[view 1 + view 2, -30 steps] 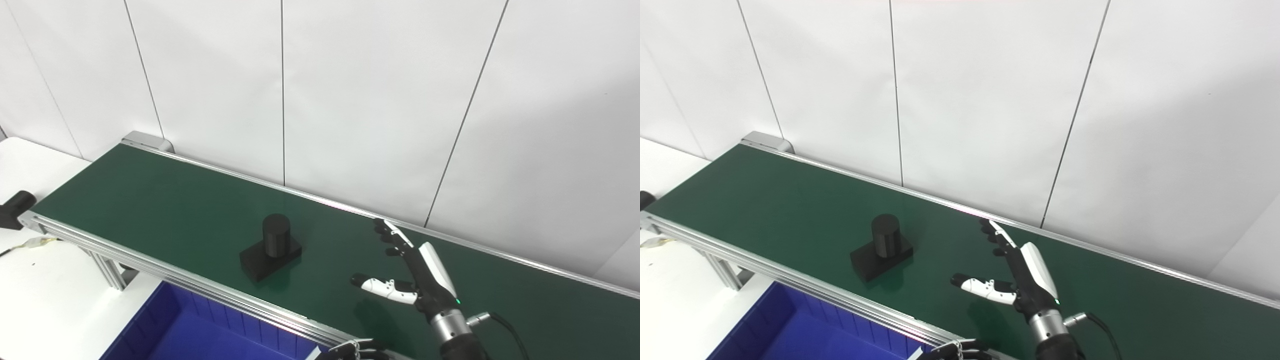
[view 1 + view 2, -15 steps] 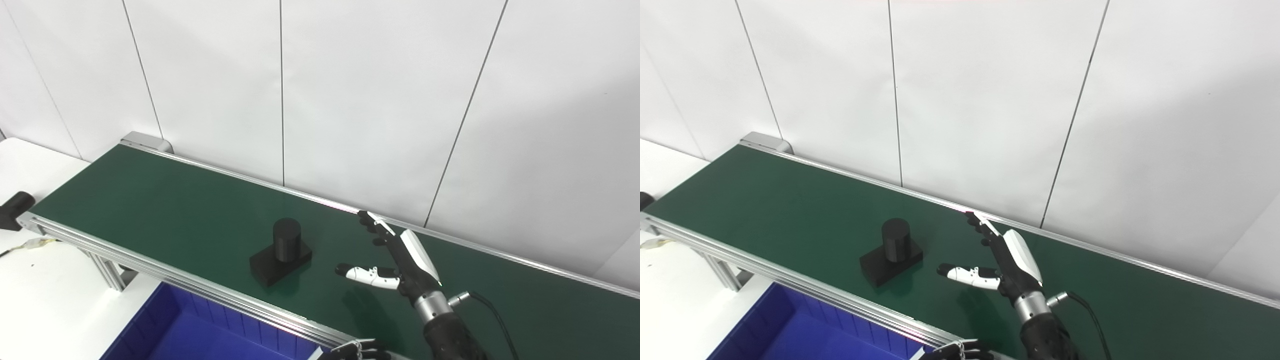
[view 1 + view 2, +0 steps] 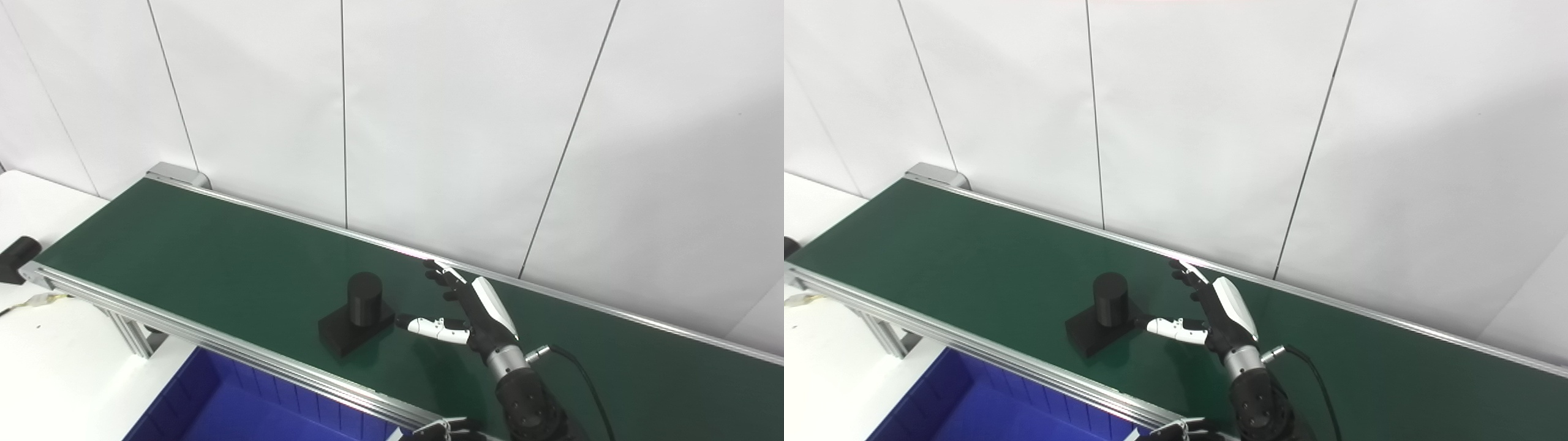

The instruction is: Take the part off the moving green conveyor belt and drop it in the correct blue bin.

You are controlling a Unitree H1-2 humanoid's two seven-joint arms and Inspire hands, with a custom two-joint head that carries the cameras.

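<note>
on the green conveyor belt (image 3: 184, 245) sits the black part (image 3: 357, 312), an upright cylinder on a flat rectangular base. just beside the part, the right hand (image 3: 471, 312) is spread open and empty, thumb tip almost at the base.

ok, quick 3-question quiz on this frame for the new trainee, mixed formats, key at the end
1. True or false: the right hand is already closed around the black part.
2. Multiple choice: where does the black part sit? A) in the blue bin B) on the green conveyor belt C) on the white table
3. Fill in: the black part is a flat block with an upright ____ on top.

Key
1. False: the fingers are spread, the thumb tip reaches toward the part's base, and nothing is gripped.
2. B
3. cylinder

The left hand only peeks in at the bottom edge, so its state can't be judged.
</note>
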